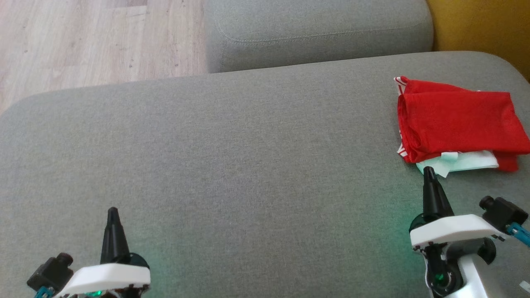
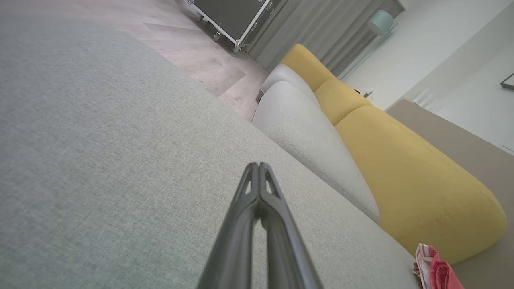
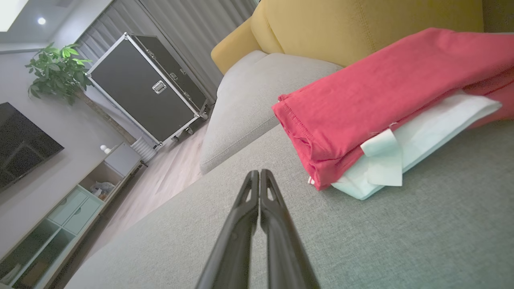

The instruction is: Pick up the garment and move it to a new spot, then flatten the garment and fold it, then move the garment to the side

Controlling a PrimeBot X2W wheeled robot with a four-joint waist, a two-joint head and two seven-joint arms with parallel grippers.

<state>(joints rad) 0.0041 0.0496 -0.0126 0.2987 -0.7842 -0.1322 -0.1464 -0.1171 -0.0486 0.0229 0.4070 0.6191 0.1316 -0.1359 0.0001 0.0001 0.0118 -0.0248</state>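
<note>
Garment [image 1: 459, 120] is laid folded at the cushion's [image 1: 248, 145] right edge; left gripper [image 1: 112, 212] and right gripper [image 1: 428, 170] are pressed together, empty.

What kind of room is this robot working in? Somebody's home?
Most likely a home living room: a grey sofa with yellow back cushions, a dark screen on the wall above a low cabinet, and a potted plant.

Grey seat [image 1: 232, 157]: open fabric from your left edge across the centre, free passage for either arm. Folded red garment [image 1: 459, 120] takes the far right corner; your right gripper [image 1: 428, 169] sits just short of it. Beyond the far edge: second grey cushion [image 1: 314, 33], yellow backrest [image 1: 480, 25].
</note>
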